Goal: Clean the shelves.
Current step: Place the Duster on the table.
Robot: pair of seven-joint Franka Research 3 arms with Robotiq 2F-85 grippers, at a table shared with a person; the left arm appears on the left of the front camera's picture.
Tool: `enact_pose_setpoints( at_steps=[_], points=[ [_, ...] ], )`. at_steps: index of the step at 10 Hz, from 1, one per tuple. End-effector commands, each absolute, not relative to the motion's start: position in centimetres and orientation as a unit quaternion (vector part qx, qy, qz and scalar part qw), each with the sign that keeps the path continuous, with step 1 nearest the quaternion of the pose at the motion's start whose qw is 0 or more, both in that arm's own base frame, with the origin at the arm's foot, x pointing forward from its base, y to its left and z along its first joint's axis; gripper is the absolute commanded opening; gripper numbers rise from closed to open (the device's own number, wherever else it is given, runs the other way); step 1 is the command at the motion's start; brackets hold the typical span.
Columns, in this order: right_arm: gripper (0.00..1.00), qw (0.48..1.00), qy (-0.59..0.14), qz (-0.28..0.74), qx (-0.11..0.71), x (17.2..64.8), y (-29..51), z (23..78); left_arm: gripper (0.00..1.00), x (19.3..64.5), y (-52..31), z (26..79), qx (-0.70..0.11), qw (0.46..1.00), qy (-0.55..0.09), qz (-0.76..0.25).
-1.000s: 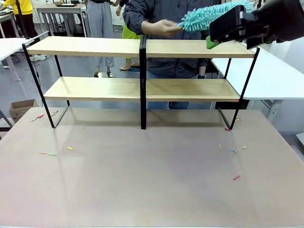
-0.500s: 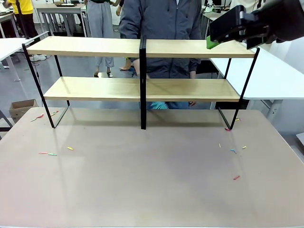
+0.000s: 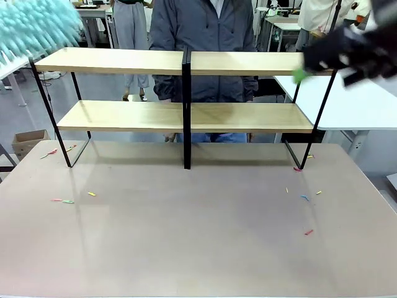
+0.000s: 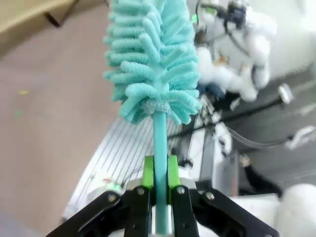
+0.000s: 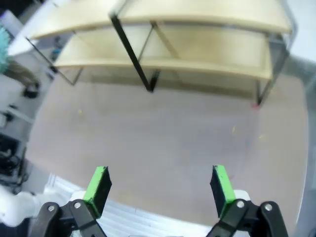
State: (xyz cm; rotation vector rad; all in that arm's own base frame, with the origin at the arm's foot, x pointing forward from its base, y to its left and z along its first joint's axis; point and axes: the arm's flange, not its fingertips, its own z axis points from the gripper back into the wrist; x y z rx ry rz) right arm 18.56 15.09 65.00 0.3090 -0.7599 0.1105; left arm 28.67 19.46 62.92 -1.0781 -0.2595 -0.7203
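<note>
The shelves (image 3: 186,90), a two-tier light-wood rack on a black frame, stand across the upper half of the front view, at the table's (image 3: 198,230) far edge. A person in a dark jacket (image 3: 201,37) stands behind them. The left gripper (image 4: 158,180) is clamped on the handle of a turquoise chenille duster (image 4: 153,64), whose blurred head sits at the upper left of the front view. The right gripper (image 5: 160,190) has its green pads (image 5: 98,185) spread wide apart and holds nothing, above the table. Small coloured scraps (image 3: 304,198) lie on the tabletop.
</note>
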Motion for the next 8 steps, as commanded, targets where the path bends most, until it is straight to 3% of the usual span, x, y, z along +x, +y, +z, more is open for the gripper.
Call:
enact_pose_setpoints(
  at_steps=[1, 2, 3, 5, 6, 7, 8],
  points=[
    [1.00, 0.936, -0.241, -0.048, 0.253, 18.4, 4.7, 61.6, 0.12, 30.7, 17.5, 59.9, -0.423, 0.770, -0.028, -0.477],
    [1.00, 0.907, -0.161, -0.079, 0.380, 19.8, 0.0, 56.2, 0.12, 32.1, 16.0, 57.8, -0.421, 0.764, 0.009, -0.489],
    [1.00, 0.877, -0.129, -0.100, 0.452, 20.8, -2.1, 51.7, 0.12, 34.2, 14.6, 55.0, -0.390, 0.773, 0.054, -0.497],
    [1.00, 0.868, -0.121, -0.156, 0.456, 21.9, -2.7, 44.0, 0.12, 36.3, 13.8, 51.7, -0.381, 0.745, 0.112, -0.535],
    [1.00, 0.939, -0.155, -0.184, 0.245, 20.8, -0.4, 43.1, 0.12, 37.6, 14.3, 51.8, -0.414, 0.812, 0.090, -0.401],
    [1.00, 0.877, -0.144, -0.103, 0.446, 23.6, -6.9, 56.4, 0.12, 35.7, 12.8, 52.5, -0.396, 0.753, 0.102, -0.516],
    [1.00, 0.893, -0.138, -0.149, 0.402, 25.3, -8.9, 54.0, 0.12, 35.7, 12.8, 52.5, -0.396, 0.753, 0.102, -0.516]
  ],
)
